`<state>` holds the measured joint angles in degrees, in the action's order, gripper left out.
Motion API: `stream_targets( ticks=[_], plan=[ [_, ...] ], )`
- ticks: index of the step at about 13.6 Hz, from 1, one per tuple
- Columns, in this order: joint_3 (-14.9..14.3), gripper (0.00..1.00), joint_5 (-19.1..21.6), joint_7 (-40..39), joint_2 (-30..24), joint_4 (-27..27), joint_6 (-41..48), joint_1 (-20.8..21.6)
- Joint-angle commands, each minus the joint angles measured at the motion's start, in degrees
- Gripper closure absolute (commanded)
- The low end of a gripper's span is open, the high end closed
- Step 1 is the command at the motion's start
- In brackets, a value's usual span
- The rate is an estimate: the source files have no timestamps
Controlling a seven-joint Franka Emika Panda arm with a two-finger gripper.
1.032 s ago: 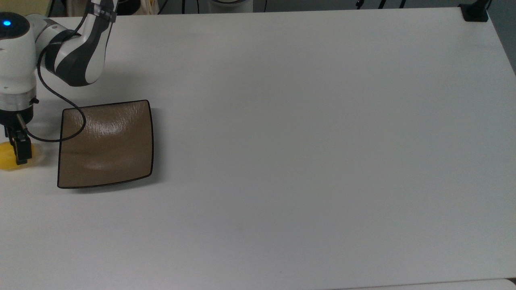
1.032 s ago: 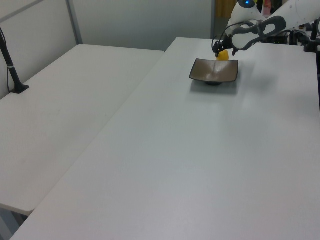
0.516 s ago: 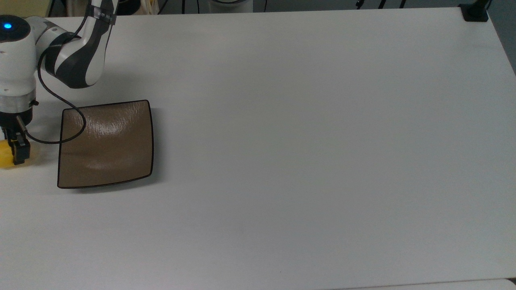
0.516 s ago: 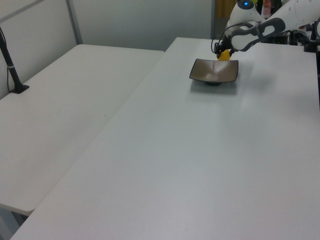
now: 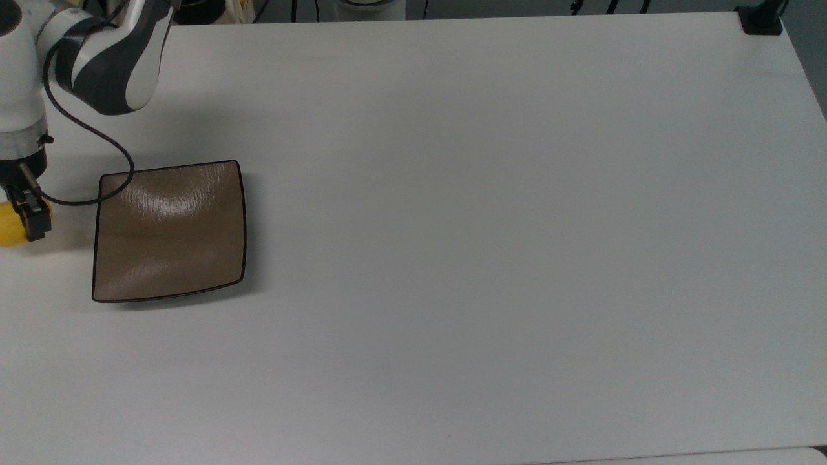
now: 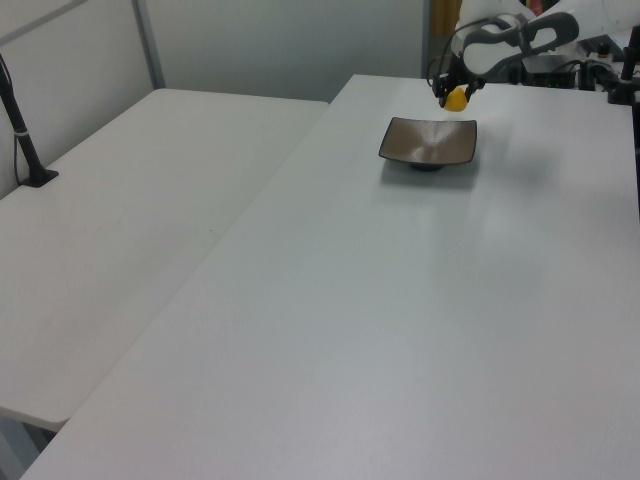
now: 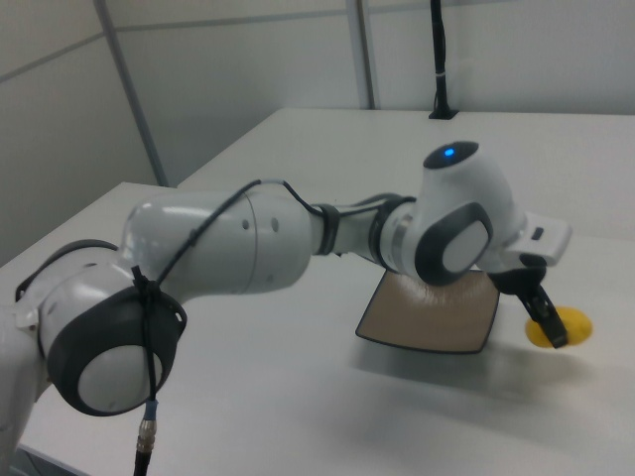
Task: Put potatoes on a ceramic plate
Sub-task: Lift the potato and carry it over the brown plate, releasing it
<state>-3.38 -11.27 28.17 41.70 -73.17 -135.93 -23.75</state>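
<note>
**Potato lifted off the table since a second ago**

White table (image 5: 491, 213) lies under the gripper. Ceramic plate (image 5: 169, 231) sits just beside the gripper, toward the top view's right. Gripper (image 5: 18, 221) pinches the potato (image 7: 562, 325), apparently clear of the tabletop in the right view.

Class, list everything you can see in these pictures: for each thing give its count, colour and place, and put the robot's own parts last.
potato: one, bright yellow, held in the gripper, lifted off the table beside the plate, at the top view's far left.
plate: one, glossy brown, square with a dark rim, on the table at the top view's left, nothing on it.
table: one, white, under everything.
side table: one, white, on the left view's left.
black post: one, on the side table.
gripper: one, black, shut on the potato.
arm: one, white and dark grey, trailing a black cable.
</note>
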Motion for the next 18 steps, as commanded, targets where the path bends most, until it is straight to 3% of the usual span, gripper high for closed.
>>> stream_targets(
  ticks=[1, 3, 6, 8, 10, 12, 18],
  plan=[
    [4.24, 0.54, -0.24, -5.13, -9.95, -8.03, 7.41, -0.42],
    [6.35, 0.53, 0.28, -6.29, -13.74, -11.9, 8.49, -0.16],
    [8.82, 0.53, 0.2, -6.02, -15.16, -15.33, 8.58, 1.59],
    [8.91, 0.38, 0.2, -5.93, -15.33, -16.74, 8.58, 2.83],
    [8.91, 0.29, 0.2, -5.93, -15.25, -16.75, 8.49, 2.92],
    [8.91, 0.03, 0.2, -5.85, -15.25, -16.75, 8.58, 2.92],
    [8.91, 0.0, 0.2, -6.28, -15.94, -16.57, 10.23, 2.92]
  ],
)
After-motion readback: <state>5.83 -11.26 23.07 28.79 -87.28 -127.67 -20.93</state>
